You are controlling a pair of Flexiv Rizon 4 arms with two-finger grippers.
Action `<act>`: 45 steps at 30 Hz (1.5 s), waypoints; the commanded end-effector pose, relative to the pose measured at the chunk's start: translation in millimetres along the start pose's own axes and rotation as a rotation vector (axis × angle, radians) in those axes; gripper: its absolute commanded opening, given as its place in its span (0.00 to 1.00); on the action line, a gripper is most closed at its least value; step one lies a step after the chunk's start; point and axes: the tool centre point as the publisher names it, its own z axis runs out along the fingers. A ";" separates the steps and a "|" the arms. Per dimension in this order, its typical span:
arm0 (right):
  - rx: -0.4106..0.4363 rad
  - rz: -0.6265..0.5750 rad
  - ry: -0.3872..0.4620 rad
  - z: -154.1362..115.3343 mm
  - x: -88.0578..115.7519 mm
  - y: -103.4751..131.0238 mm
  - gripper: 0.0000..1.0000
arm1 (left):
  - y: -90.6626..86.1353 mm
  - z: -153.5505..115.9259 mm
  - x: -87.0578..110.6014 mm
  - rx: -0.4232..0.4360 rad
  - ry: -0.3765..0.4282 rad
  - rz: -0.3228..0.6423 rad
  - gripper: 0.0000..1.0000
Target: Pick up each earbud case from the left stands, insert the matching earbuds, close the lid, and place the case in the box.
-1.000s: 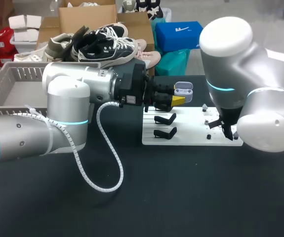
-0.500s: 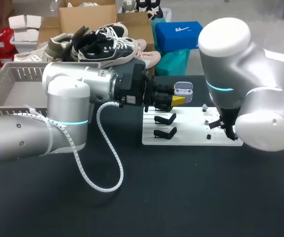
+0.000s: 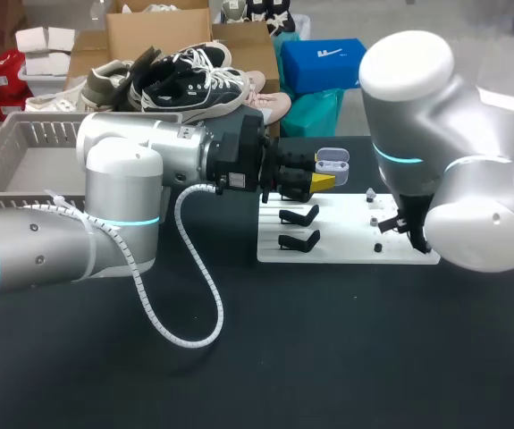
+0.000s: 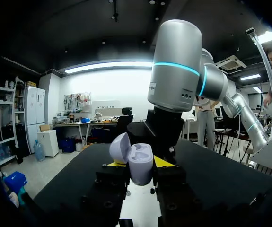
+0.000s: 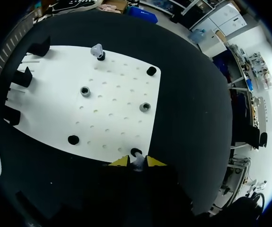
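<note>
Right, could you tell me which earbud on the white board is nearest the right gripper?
The earbud at the board edge, right at the right gripper; the far earbud stands across the board.

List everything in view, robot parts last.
earbud case: 1, lavender, lid open, in the left gripper above the board's far left corner
earbuds: 2 seen, pale; one on a far holder, one at the right gripper
stands: 3, black, along the board's left edge, all bare
board: 1, white, on the table
holders: 6, round, black or grey, spread over the board
box: 1, grey, slatted, far left
table: 1, black
left gripper: yellow tips, shut on the case
right gripper: yellow tips, low at the board's right edge
</note>
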 end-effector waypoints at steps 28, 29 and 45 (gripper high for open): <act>-0.280 -0.099 -0.219 -162.0 2.5 33.2 0.00 | 0.3 0.2 0.2 0.001 0.000 0.001 0.00; -0.282 -0.106 -0.223 -165.2 -0.1 36.6 0.00 | 0.3 0.2 0.2 0.001 0.000 0.001 0.00; -0.242 -0.245 -0.225 -199.0 -36.3 85.9 0.00 | 0.3 0.2 0.2 0.001 0.000 0.001 0.00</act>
